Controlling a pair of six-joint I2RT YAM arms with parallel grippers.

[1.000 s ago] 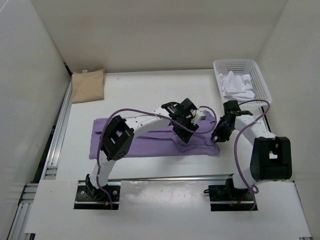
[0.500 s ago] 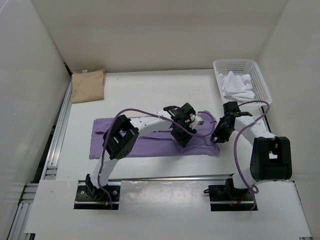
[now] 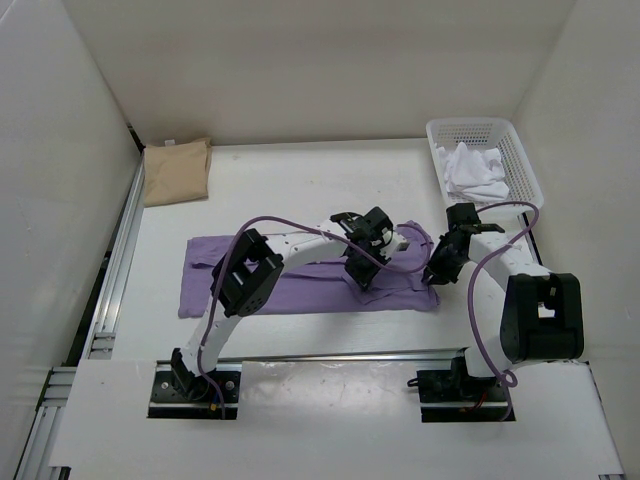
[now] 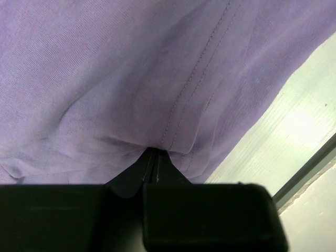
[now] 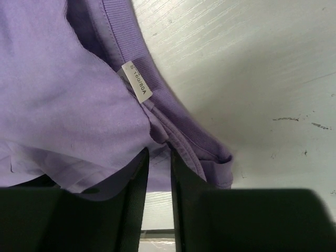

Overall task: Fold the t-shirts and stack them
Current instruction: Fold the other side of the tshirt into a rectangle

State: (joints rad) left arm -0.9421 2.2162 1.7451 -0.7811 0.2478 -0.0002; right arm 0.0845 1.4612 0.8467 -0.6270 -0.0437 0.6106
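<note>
The purple shirt (image 3: 310, 292) lies flat in the near middle of the desk (image 3: 300, 190), its long axis running left to right and its collar (image 5: 173, 113) at the right end. That is the end both arms work. The left arm (image 3: 300, 243) reaches across the shirt to its right-hand part. There the left jaws are pressed together on a small pucker of purple cloth beside a stitched seam (image 4: 194, 73), with the cloth gathering into creases at their tips. The right arm (image 3: 500, 250) comes in from the right. The right jaws stand a narrow gap apart at the collar's edge, just past the small neck label (image 5: 137, 81). Ribbed cloth sits at their mouth, but whether they have bitten it cannot be told. Both holds are on the right end and nearly all the cloth stretches away to the left. The coming move therefore looks like carrying this end leftward along the long axis, and it depends on the right jaws taking hold too. The tan shirt (image 3: 176, 170) sits folded at the far left corner, well apart. The white shirt (image 3: 475, 172) lies crumpled in the basket (image 3: 520, 150) at the far right.
</note>
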